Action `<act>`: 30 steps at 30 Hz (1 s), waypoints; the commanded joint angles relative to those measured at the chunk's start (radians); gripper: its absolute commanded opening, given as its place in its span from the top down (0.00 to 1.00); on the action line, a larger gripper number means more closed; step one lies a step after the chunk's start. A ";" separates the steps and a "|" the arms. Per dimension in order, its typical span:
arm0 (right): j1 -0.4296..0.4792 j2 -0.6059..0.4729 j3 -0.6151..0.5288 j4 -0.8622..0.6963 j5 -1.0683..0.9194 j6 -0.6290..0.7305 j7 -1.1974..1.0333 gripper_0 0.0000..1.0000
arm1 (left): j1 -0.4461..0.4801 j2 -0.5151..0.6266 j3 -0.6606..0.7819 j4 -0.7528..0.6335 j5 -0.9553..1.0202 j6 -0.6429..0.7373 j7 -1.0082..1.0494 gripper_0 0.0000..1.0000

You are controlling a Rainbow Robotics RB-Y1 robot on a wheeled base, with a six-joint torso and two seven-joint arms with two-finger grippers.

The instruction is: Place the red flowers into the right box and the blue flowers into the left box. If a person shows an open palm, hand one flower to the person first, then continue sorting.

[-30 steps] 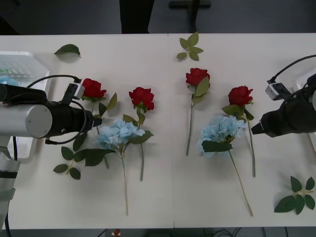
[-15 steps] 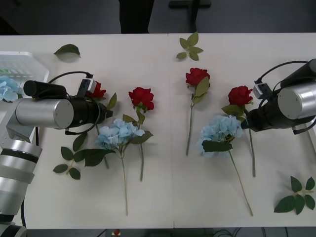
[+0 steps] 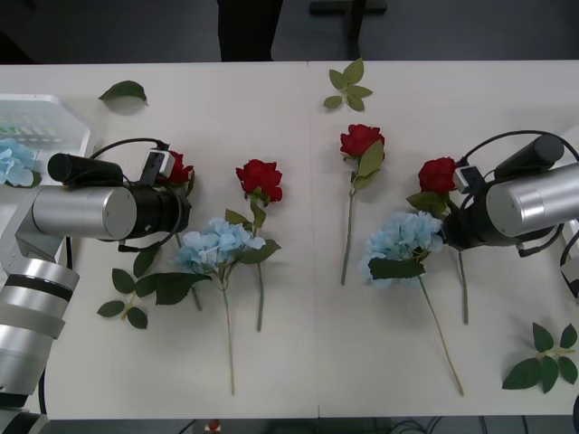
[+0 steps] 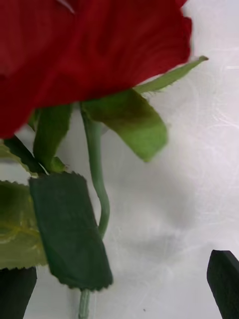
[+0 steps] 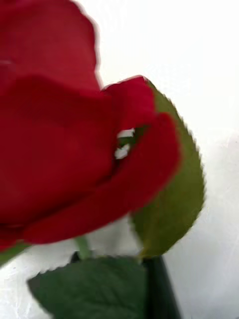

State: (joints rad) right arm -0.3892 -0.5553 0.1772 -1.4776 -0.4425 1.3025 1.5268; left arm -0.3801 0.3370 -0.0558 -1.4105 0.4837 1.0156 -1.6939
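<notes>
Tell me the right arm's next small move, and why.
Probably lower the right tool a little onto the stem and close. In the right wrist view its black fingers stand open on either side of the stem, just below the rightmost red rose, which lies on the table ungrasped.

Right gripper [image 4: 124, 289] jaws apart; left arm [image 3: 90, 210] lowered.

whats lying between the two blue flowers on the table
In the front view, two red roses lie between the left blue hydrangea and the right one, their stems running down the gap.
</notes>
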 commanded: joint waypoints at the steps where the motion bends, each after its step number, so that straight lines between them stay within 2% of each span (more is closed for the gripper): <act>1: -0.013 0.012 -0.004 0.002 0.005 -0.022 -0.005 0.00 | -0.020 0.013 -0.001 -0.011 0.026 -0.003 -0.026 1.00; 2: -0.013 0.012 -0.004 0.007 0.005 -0.028 -0.004 0.00 | -0.020 0.016 -0.001 -0.018 0.035 -0.003 -0.026 1.00; 3: -0.013 0.012 0.001 0.008 0.007 -0.034 -0.004 0.06 | -0.020 0.022 -0.001 -0.028 0.050 -0.003 -0.026 1.00; 4: -0.013 0.012 0.004 0.008 0.010 -0.035 -0.004 0.20 | -0.020 0.027 -0.001 -0.039 0.064 0.001 -0.027 1.00; 5: -0.013 0.012 0.007 0.008 0.013 -0.039 -0.004 0.49 | -0.020 0.037 -0.001 -0.059 0.084 0.017 -0.030 1.00; 6: -0.013 0.012 0.007 0.008 0.014 -0.039 -0.005 0.62 | -0.022 0.043 -0.001 -0.071 0.095 0.026 -0.032 1.00; 7: -0.013 0.012 0.007 0.008 0.014 -0.040 -0.005 0.82 | -0.020 0.057 0.001 -0.105 0.116 0.049 -0.032 1.00; 8: -0.014 0.012 0.007 0.008 0.011 -0.040 -0.005 0.89 | -0.020 0.076 0.004 -0.143 0.141 0.080 -0.032 1.00; 10: -0.013 0.014 0.007 0.008 0.011 -0.040 -0.005 0.96 | -0.020 0.102 0.014 -0.199 0.182 0.126 -0.032 1.00; 12: -0.013 0.012 0.007 0.008 0.010 -0.042 -0.005 1.00 | -0.020 0.129 0.033 -0.254 0.236 0.170 -0.032 1.00; 17: -0.013 0.012 0.007 0.008 0.021 -0.042 -0.005 1.00 | -0.020 0.217 0.094 -0.384 0.441 0.290 -0.043 1.00; 20: -0.013 0.005 0.005 0.008 0.021 -0.042 -0.007 1.00 | -0.020 0.247 0.128 -0.415 0.608 0.324 -0.047 1.00; 25: -0.013 -0.015 -0.032 -0.020 0.019 -0.003 0.003 1.00 | -0.011 0.254 0.168 -0.416 0.875 0.313 -0.122 1.00; 30: -0.013 -0.057 -0.116 -0.164 0.042 0.149 0.019 1.00 | 0.007 0.237 0.154 -0.416 1.115 0.265 -0.224 1.00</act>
State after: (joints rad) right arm -0.3891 -0.5518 0.1153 -1.5226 -0.4164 1.4010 1.5270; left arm -0.3789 0.5772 0.1113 -1.7979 1.5170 1.3122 -1.8881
